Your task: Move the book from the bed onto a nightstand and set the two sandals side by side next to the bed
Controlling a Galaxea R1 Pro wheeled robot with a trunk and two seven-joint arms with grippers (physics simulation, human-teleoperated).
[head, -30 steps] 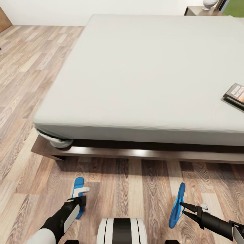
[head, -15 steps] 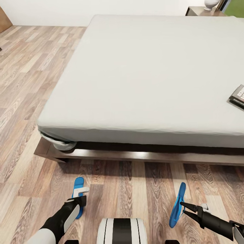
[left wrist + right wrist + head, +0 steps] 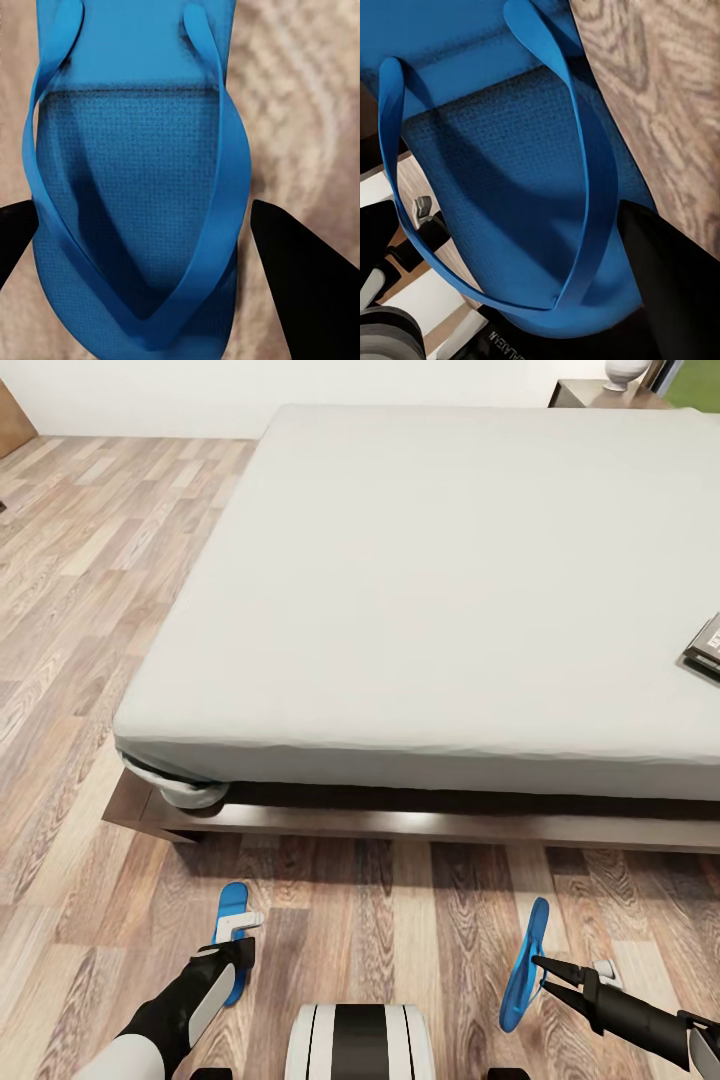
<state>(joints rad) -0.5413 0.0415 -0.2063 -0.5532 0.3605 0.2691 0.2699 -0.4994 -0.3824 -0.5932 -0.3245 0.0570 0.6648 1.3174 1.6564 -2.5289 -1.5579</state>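
Item one, near left: we recorded the left end effector (image 3: 238,945) low over the wood-plank floor (image 3: 60,660), with the left sandal (image 3: 232,930) held in it, its heel end pointing toward the bed. In the left wrist view the left sandal (image 3: 142,187) lay between two dark fingers (image 3: 300,277) that stood apart on either side of the sole, so we logged that end effector as closed on the sandal, gripping it.

Item two, centre: the bed (image 3: 450,590), a light grey mattress on a dark brown frame, took up the middle and far part of the scene, its near edge running across in front of both arms.

Item three, near right: the right end effector (image 3: 545,975) was clenched on the right sandal (image 3: 523,965), which stood on edge above the floor, tilted, well apart from the left sandal. In the right wrist view the right sandal (image 3: 510,172) sat between two dark fingers (image 3: 675,285), strap side facing the camera.

Item four, right edge: the book (image 3: 706,648) lay flat on the mattress, partly cut off by the frame edge.

Item five, far right corner: a nightstand (image 3: 600,396) beside the bed's far end, a pale rounded object (image 3: 625,372) on its top.
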